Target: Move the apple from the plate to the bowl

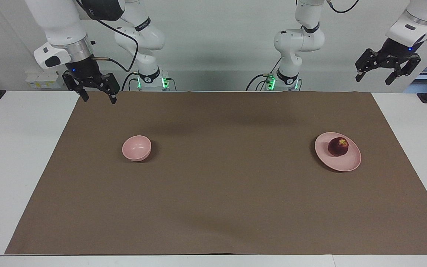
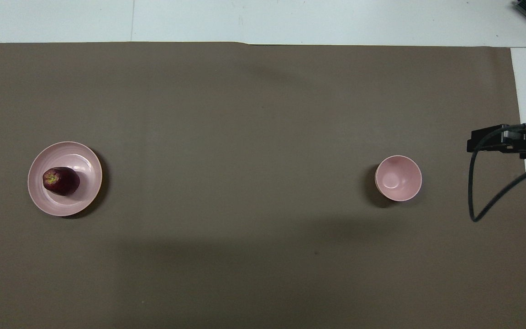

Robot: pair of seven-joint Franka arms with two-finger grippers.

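Dark red apple resting on the pale pink plate, yellowish stem patch turned upward, seated toward the plate's rim on the robots' side rather than dead centre. Plate flat on the brown mat, toward the left arm's end of the table. Small pale pink bowl upright and holding nothing, on the same mat toward the right arm's end, well apart from the plate and about as far from the robots as the plate.

Left gripper raised high in the air over the white table by the middle of the mat's edge at the left arm's end, fingers spread wide, gripping nothing, well clear of apple and plate. Right gripper raised high over the mat's edge at the right arm's end, fingers likewise spread wide with nothing between them, well apart from the bowl. Both arms waiting at their own ends.

From overhead, only part of the right arm's wrist with its looping black cable visible at the mat's edge beside the bowl; apple sitting on the plate, off centre.
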